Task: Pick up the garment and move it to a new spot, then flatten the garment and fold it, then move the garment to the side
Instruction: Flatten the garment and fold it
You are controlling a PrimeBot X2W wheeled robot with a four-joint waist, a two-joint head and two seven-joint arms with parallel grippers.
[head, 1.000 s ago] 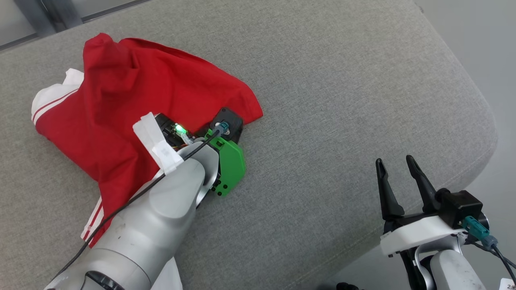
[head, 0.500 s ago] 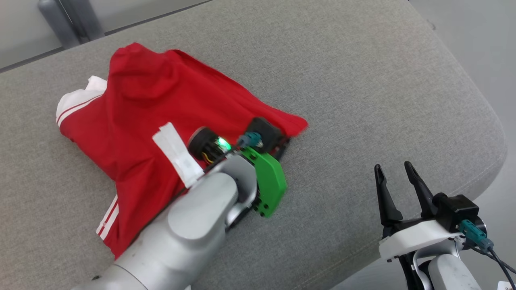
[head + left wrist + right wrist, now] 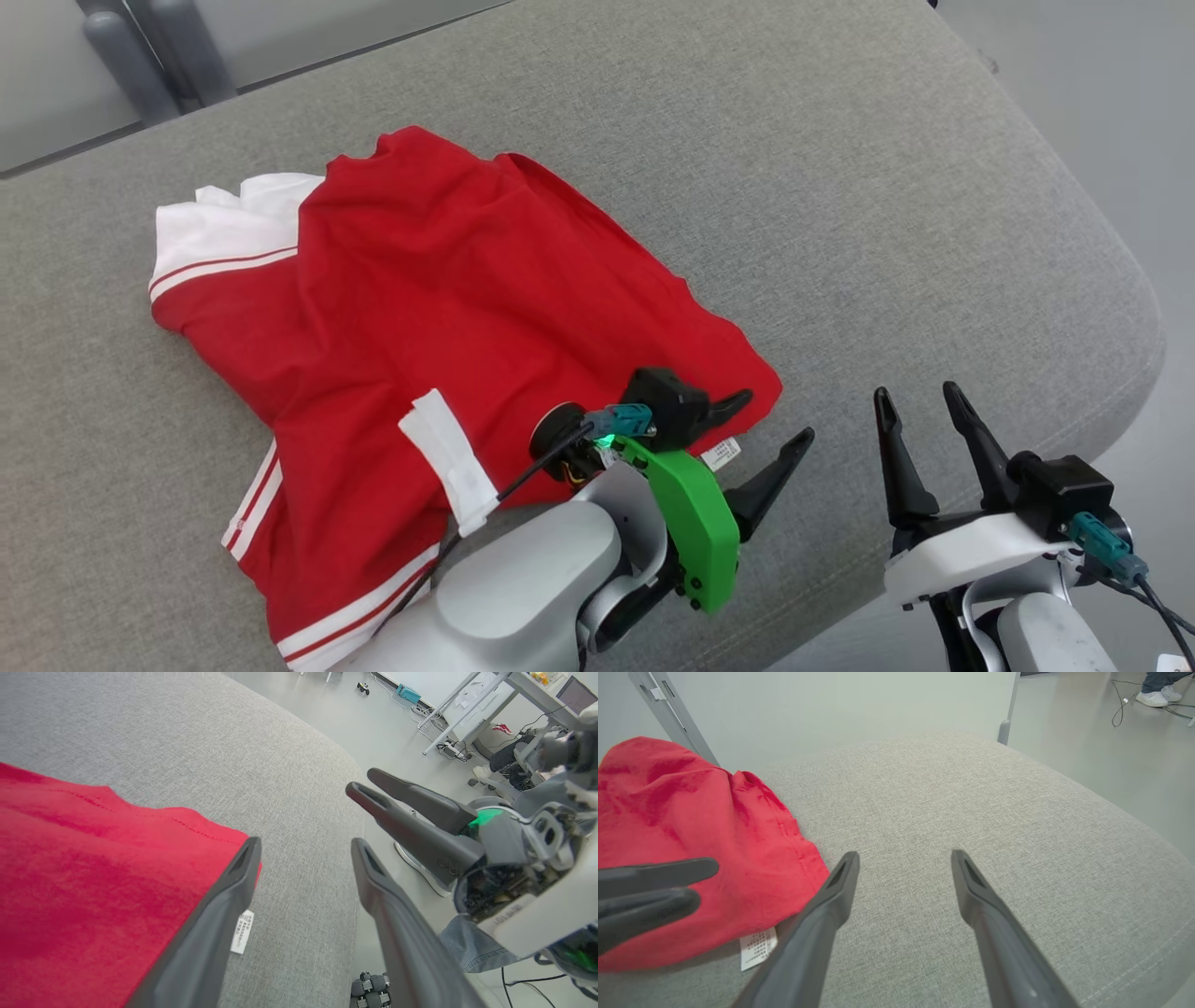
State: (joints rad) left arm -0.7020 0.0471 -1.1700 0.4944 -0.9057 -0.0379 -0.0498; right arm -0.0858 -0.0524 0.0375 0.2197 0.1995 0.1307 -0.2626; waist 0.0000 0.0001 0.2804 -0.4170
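Observation:
The garment (image 3: pixel 467 308) is a red shirt with white, red-striped sleeves, spread over the left half of a grey cushion (image 3: pixel 840 187). My left gripper (image 3: pixel 777 417) stands open at its near right corner, one finger over the red hem, the other over bare cushion, holding nothing. A white label (image 3: pixel 721 455) sticks out below that corner. In the left wrist view the garment (image 3: pixel 93 868) lies left of my left gripper (image 3: pixel 306 847). My right gripper (image 3: pixel 915 392) is open and empty, right of the garment. The right wrist view shows my right gripper (image 3: pixel 904 855) beside the garment (image 3: pixel 682 812).
The cushion's rounded edge (image 3: pixel 1134 355) runs close by my right gripper, with pale floor beyond. Grey metal legs (image 3: pixel 121 56) stand behind the cushion. A desk with cables (image 3: pixel 490 700) and a person's shoes (image 3: pixel 1153 695) are farther off on the floor.
The head camera has shifted. My left gripper dragged the garment's corner toward the right and nearer, then opened and let it go. The shirt now lies more spread out. The right gripper has stayed still.

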